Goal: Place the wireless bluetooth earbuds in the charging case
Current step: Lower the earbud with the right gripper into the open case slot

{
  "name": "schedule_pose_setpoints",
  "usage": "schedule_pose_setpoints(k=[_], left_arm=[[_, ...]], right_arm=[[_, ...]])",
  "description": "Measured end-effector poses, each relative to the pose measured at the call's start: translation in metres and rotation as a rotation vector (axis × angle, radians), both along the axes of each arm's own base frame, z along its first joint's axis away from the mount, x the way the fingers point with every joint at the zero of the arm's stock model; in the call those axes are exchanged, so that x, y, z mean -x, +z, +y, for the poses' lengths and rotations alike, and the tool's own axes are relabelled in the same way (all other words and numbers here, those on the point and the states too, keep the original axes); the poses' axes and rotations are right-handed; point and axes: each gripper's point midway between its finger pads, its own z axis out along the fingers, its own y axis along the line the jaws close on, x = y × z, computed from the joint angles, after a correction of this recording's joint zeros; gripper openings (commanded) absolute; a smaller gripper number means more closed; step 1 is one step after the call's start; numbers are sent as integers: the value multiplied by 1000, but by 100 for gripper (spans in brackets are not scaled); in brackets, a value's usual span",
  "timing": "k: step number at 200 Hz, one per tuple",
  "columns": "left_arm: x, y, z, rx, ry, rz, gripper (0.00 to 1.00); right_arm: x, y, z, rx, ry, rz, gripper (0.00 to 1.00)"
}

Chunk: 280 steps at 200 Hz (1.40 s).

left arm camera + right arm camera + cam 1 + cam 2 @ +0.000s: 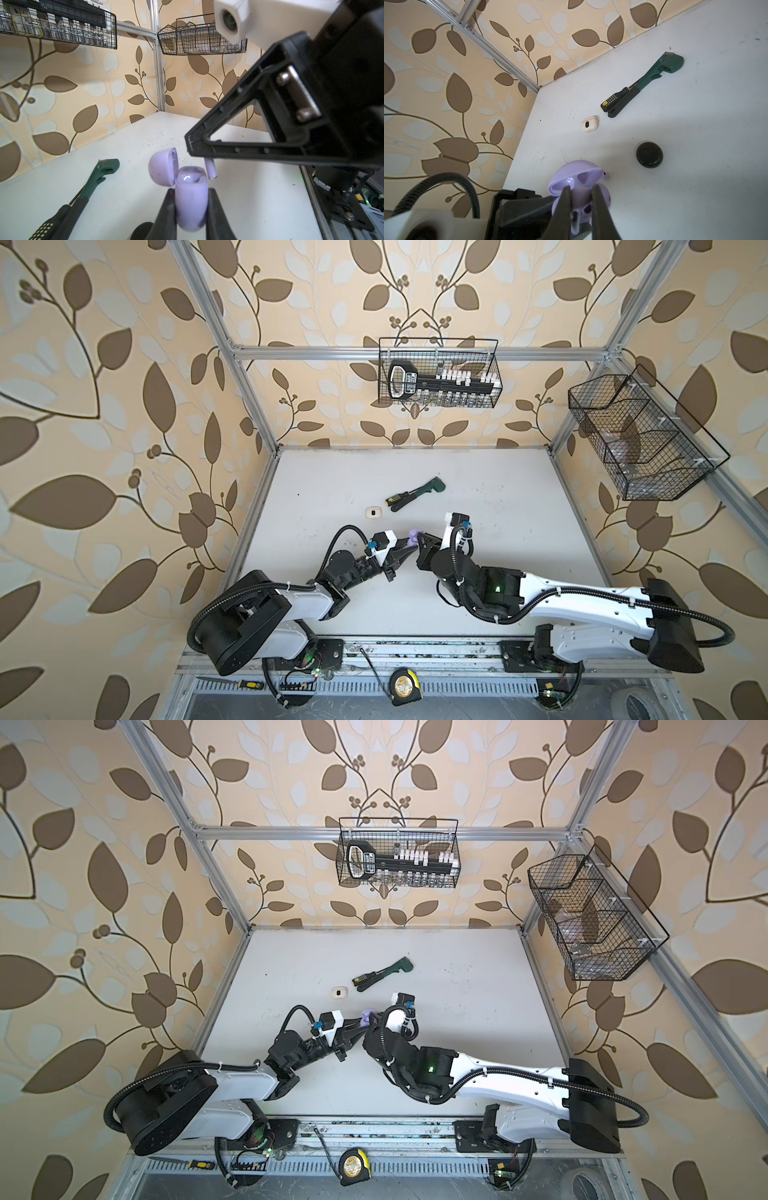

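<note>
Seating of the lilac pair is looking only partly done. The left claw (190, 190) is clamping the body of the lilac case (191, 207), whose lid (164, 166) is hanging open. The right claw (581, 186) is pinching a lilac earbud (211, 169) by its head, and the stem is pointing down just beside the case's rim, not yet in its slot. Something glossy is showing inside the open case, perhaps the other lilac earbud already seated, though I cannot tell. In both top views the case is sitting just below the middle of the frame, between the two claws. A white case (589, 124) and a black case (649, 154) are lying closed on the table (695, 166), and whether they are holding earbuds is not showing. The held earbud is looking tiny against its case, a smooth lilac stem with a flat end.
</note>
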Motion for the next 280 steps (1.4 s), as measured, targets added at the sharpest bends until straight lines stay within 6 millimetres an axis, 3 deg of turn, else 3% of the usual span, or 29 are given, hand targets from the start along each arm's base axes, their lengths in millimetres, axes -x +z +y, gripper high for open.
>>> schedule_pose_setpoints(k=[75,166,280], left_arm=[[-1,1,1,3,9,-2,0],[0,2,0,4,2,-4,0],[0,1,0,3,2,-2,0]], right_arm=[[-8,-7,-3,19,-24,9,13],[-7,8,-6,-23,-24,-15,13],[-14,-5,-2,19,-48,-21,12]])
